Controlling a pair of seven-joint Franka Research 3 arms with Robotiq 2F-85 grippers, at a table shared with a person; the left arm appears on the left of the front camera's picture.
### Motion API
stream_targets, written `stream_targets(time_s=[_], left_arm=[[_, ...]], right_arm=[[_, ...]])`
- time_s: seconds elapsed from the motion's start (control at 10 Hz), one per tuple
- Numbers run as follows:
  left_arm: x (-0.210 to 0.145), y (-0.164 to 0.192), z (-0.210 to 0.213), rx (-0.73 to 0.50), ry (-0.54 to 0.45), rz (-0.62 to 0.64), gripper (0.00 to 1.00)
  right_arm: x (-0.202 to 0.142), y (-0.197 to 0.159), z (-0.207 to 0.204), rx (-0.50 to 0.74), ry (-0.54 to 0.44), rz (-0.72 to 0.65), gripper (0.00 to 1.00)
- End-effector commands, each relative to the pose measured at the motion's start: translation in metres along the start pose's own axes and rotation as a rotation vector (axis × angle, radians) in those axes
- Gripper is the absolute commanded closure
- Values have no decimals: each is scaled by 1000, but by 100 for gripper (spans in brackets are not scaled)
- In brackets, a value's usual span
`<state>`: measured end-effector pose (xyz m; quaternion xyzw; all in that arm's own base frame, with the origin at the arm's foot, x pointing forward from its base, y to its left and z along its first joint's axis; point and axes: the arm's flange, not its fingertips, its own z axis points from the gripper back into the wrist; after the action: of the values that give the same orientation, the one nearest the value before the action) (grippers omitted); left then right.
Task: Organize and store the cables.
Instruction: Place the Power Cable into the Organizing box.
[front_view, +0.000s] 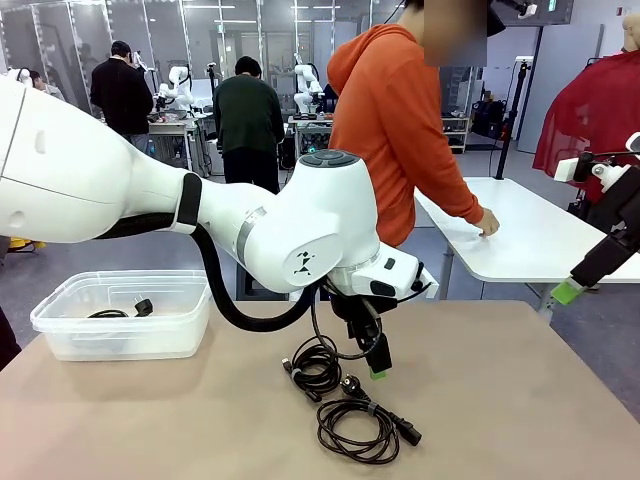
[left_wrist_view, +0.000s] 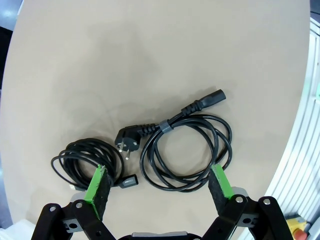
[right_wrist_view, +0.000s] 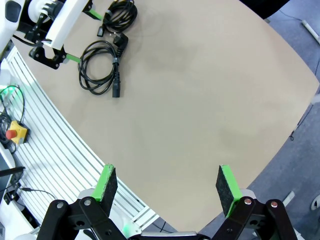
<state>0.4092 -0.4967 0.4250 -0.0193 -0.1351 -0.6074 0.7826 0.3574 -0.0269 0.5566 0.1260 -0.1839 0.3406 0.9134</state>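
Far off to the left of the left hand (front_view: 378, 368), a clear plastic bin (front_view: 100, 345) stands on the tan worktop (front_view: 500, 400). Inside it lies one black cord (front_view: 140, 308), a thin strand with a small blocky end, lying on the bin's floor towards the far wall. The left hand itself hangs fingers-down over the two cables left on the worktop, its green pads spread wide with nothing between them. Seen from its wrist, the thin coil (left_wrist_view: 85, 160) lies beside the left finger (left_wrist_view: 98, 186). It is slim black wire wound into several loose turns, with a small flat connector lying just inside that pad. The pad does not touch the wire. Between the fingers and a little beyond them lies the power cord (left_wrist_view: 185, 155), a thicker black lead wound into a rounder loop and cinched by a grey band (left_wrist_view: 166, 125). Its angled two-pin plug (left_wrist_view: 125, 142) points towards the thin coil, and its moulded socket end (left_wrist_view: 212, 97) juts away from the hand. In the front view, the thin coil (front_view: 318, 368) sits just left of the fingertip and the power cord (front_view: 358, 430) lies nearer the camera, the two nearly touching. Well to the right, the right hand (front_view: 570, 290) is raised off the worktop's edge. Seen from its own wrist, the right hand (right_wrist_view: 166, 180) is released, fingers wide and empty, with bare worktop below. Both coils lie far ahead of it, the power cord (right_wrist_view: 97, 67) nearer than the thin coil (right_wrist_view: 117, 12).
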Motion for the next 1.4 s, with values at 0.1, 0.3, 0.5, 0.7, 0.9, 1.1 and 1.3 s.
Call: stream_targets(time_s=[0.1, 0.3, 0.5, 0.7, 0.9, 1.1, 1.3], left_arm=[[14, -6, -8, -28, 25, 4, 0], [9, -1, -14, -6, 28, -170, 0], [15, 3, -34, -48, 23, -353, 0], [26, 5, -51, -73, 7, -524, 0], [30, 9, -63, -93, 39, -567, 0], [31, 9, -71, -132, 53, -586, 0], [34, 5, -89, -151, 93, -601, 0]], right_arm=[[0, 0, 1, -7, 9, 3, 0], [0, 0, 1, -7, 9, 3, 0], [0, 0, 1, -7, 9, 3, 0], [0, 0, 1, -7, 9, 3, 0], [0, 0, 1, -7, 9, 3, 0], [0, 0, 1, -7, 9, 3, 0], [0, 0, 1, -7, 9, 3, 0]])
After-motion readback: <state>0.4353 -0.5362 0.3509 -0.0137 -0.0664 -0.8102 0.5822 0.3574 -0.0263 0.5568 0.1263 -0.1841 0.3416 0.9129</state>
